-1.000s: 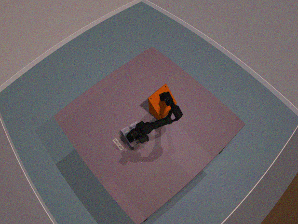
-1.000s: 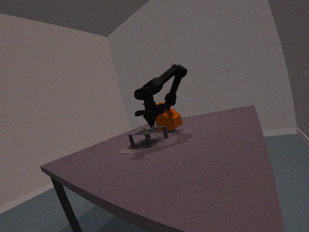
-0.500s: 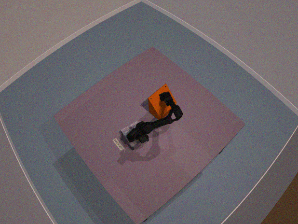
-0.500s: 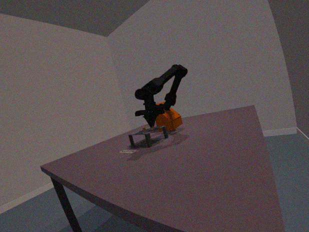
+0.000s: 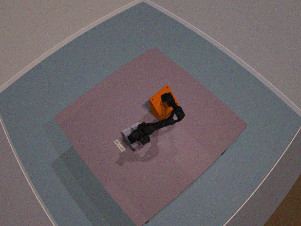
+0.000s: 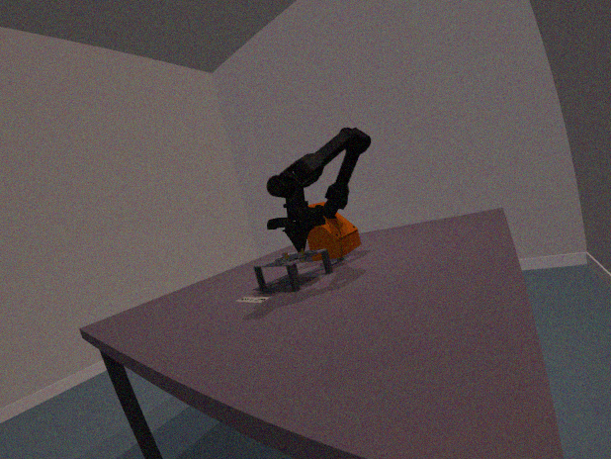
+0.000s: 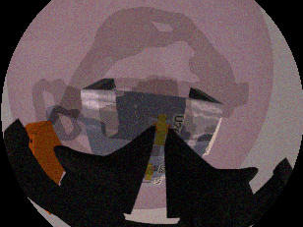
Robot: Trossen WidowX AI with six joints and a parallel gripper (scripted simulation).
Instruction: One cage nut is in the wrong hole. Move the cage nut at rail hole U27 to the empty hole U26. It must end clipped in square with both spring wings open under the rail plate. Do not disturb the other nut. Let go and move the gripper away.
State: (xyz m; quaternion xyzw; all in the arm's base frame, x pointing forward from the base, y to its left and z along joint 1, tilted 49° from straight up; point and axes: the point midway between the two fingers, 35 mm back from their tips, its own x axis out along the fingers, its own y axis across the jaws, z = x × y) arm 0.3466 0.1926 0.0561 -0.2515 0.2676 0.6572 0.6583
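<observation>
Between claw (image 6: 301,251) (image 7: 162,128) tips: yellow cage nut (image 7: 161,132), pinched, just above rail plate (image 6: 278,262) (image 7: 148,114).

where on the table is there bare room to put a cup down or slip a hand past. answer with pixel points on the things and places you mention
Widest bare patch: table (image 5: 190,151) (image 6: 395,336) between the rail stand (image 6: 325,261) and the far edge from the paper label (image 5: 119,145) (image 6: 252,300). Crowded: around the fingers, the stand and orange base (image 5: 156,103) (image 6: 348,239).

Bare robot test room: arm on table (image 5: 102,102) (image 6: 395,317).
</observation>
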